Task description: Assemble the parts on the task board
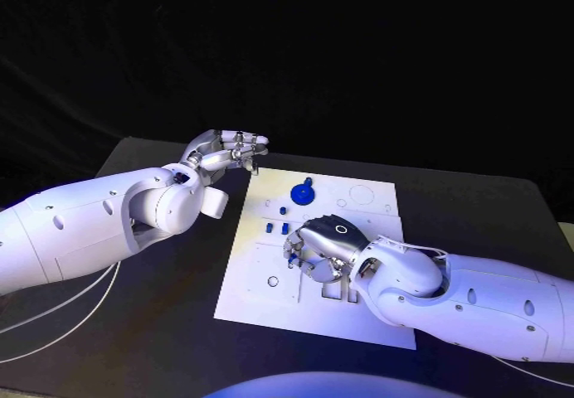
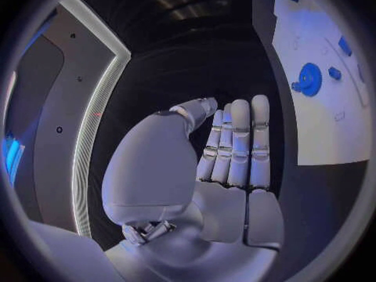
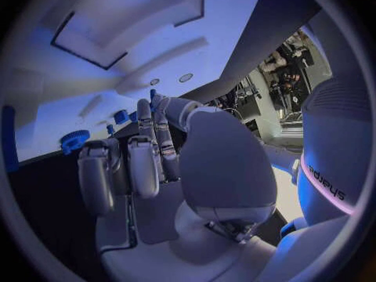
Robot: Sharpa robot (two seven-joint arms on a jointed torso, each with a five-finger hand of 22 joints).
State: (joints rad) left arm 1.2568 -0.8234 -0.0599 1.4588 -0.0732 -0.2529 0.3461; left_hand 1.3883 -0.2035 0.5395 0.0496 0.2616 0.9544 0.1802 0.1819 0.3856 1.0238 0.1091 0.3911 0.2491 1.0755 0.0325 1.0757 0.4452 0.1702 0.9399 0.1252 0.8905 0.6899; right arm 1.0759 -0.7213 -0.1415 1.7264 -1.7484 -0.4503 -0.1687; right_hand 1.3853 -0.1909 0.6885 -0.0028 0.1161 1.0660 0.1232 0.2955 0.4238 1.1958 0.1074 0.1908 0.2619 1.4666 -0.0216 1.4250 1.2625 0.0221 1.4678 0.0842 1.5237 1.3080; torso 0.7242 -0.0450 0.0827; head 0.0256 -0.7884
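On the black table our right hand hovers over the middle of the task board, fingers curled down; we cannot tell if it holds anything. The blue gear sits beyond it. Our left hand is empty, fingers straight together, off the board's far-left corner.

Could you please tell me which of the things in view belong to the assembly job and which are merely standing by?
Belonging to the job:
- task board, the white plate
- blue gear on the board
- small blue pieces near the board's middle
- right hand, over the board's middle

Standing by:
- left hand, off the board's far corner, holding nothing
- black table
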